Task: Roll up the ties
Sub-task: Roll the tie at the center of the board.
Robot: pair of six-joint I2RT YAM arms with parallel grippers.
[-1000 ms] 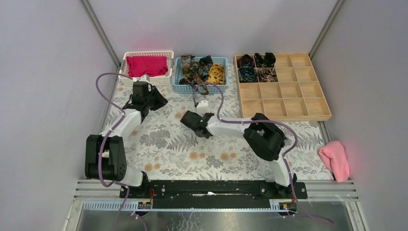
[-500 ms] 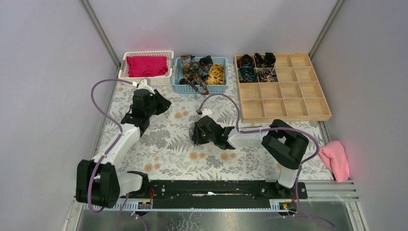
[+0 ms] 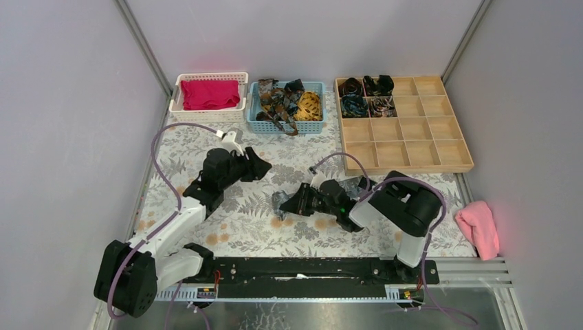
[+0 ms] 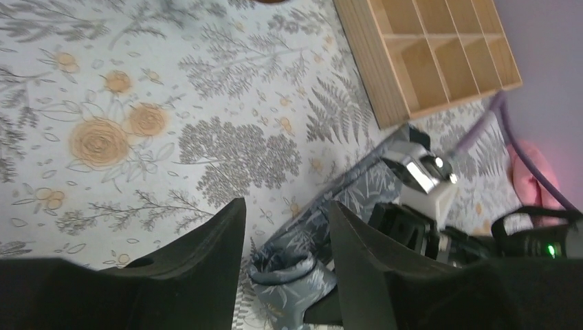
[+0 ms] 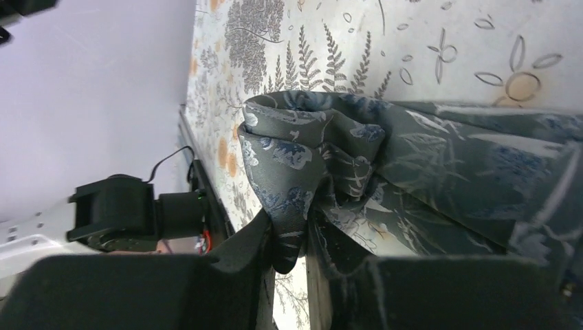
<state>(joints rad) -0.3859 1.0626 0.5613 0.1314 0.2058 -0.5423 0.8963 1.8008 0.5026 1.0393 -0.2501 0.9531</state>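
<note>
Right wrist view: my right tool (image 5: 287, 235) pinched the tie (image 5: 426, 161) at its folded end for rolling; my left tool (image 4: 285, 214) hung beside the tie, parted, empty.

This is a robotics lab cell, a boxed-in test bench and not a home. Plain grey panel walls (image 3: 69, 103) set in bare aluminium framing (image 3: 144, 45) close off the space well beyond the left gripper (image 3: 265, 167) and the right gripper (image 3: 280, 203). Behind both, the arms are bolted to a black rail (image 3: 309, 265) with purple cables (image 3: 182, 126) looping loose. Under and ahead of them a floral tablecloth (image 3: 234, 227) carries plastic sorting baskets (image 3: 309, 127) and a wooden compartment tray (image 3: 419, 168).
</note>
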